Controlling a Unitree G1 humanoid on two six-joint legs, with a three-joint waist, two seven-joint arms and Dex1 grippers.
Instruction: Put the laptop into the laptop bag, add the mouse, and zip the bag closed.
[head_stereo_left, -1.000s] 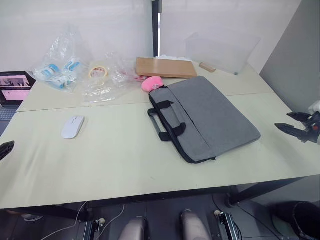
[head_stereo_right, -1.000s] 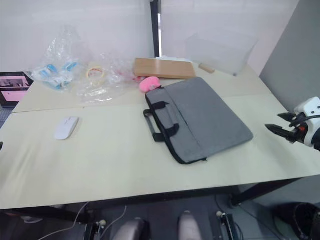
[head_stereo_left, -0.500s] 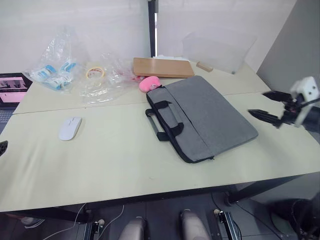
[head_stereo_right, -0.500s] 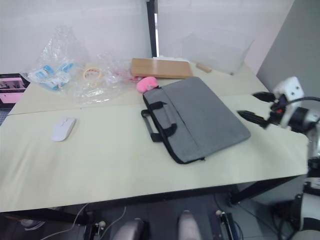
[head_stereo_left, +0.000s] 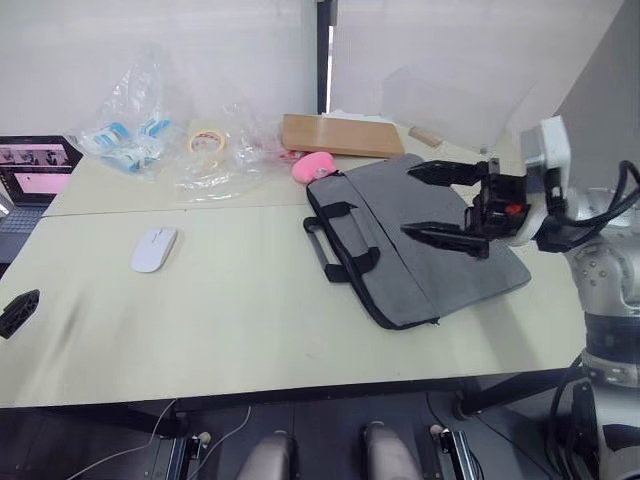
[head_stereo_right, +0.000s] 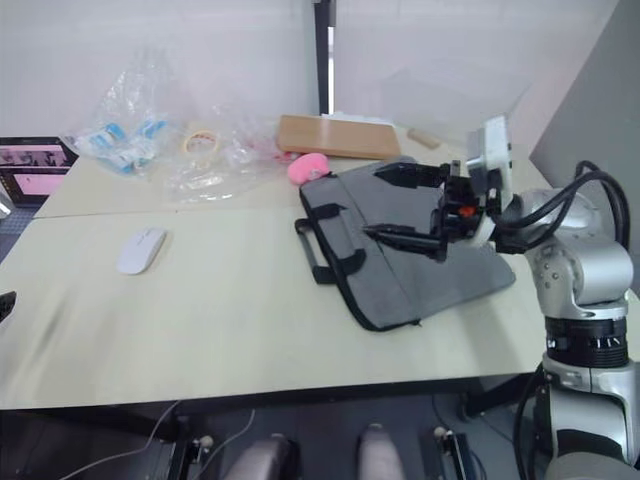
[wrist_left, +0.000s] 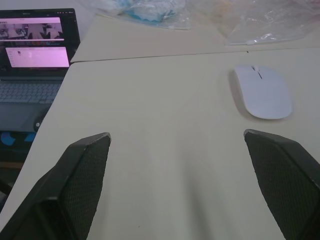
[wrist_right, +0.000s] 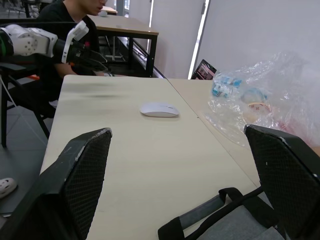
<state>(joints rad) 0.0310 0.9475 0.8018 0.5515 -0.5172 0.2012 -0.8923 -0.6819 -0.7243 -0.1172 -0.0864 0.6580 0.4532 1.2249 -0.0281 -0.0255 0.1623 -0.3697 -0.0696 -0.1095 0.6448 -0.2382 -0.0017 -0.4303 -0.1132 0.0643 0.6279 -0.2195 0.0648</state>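
The grey laptop bag (head_stereo_left: 420, 275) lies flat on the pale table (head_stereo_left: 250, 320), right of centre, its black handles (head_stereo_left: 343, 240) pointing left. My right gripper (head_stereo_left: 427, 203) hovers open high above the bag's middle, nothing between its fingers; in the right wrist view the handles (wrist_right: 220, 210) lie below the spread fingers (wrist_right: 85, 165). The white mouse (head_stereo_left: 153, 248) rests on the table's left half, and also sits ahead of my open left gripper (wrist_left: 176, 136), which is low at the table's left edge (head_stereo_left: 18, 312). The laptop is in view at the far left.
Along the back stand crumpled plastic bags (head_stereo_left: 135, 125), a tape roll (head_stereo_left: 207, 140), a wooden board (head_stereo_left: 340, 135), a pink soft object (head_stereo_left: 313, 167) by the bag's far corner and a clear plastic box (head_stereo_left: 450, 95). A small dark laptop (head_stereo_left: 35, 170) with a pink screen sits far left. A person (wrist_right: 60, 15) is behind.
My right gripper has swung in from beyond the table's right edge to above the bag, staying open. The camera has shifted slightly. Bag and mouse lie as before.
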